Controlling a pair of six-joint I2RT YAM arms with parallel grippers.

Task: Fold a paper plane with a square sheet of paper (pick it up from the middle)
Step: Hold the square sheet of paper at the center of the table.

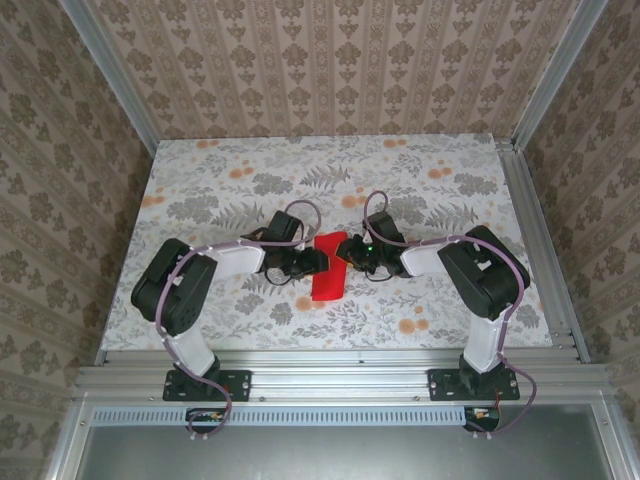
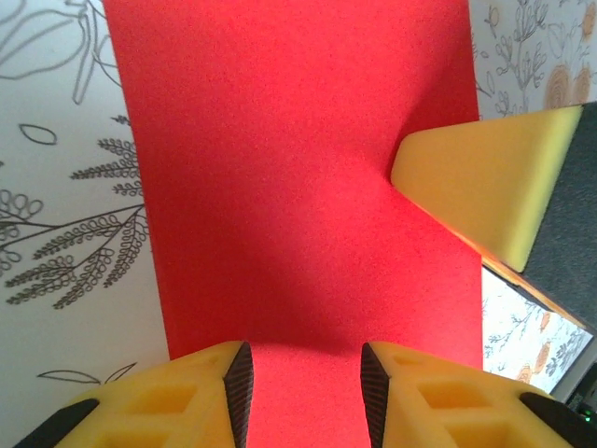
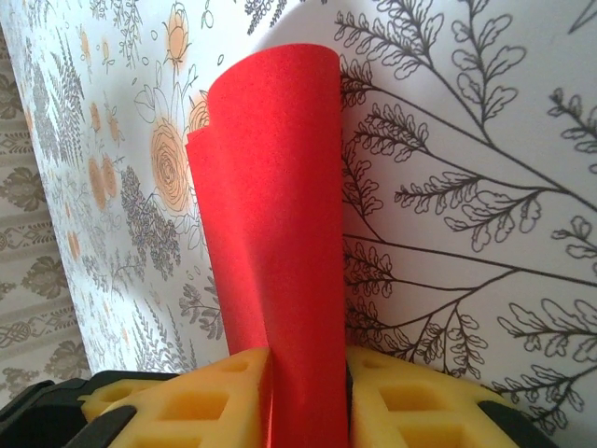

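Yellow plastic fingers (image 3: pixel 366 373) of your right gripper (image 3: pixel 308 373) stand part open around the sheet of paper (image 3: pixel 280 224): matte red, doubled into a loose, rounded fold, not yet creased. Your left gripper (image 2: pixel 306 373) stands jaws apart at its left edge. It sits mid-table (image 1: pixel 250 190) between the arms. No dart shape yet, so most folds remain.
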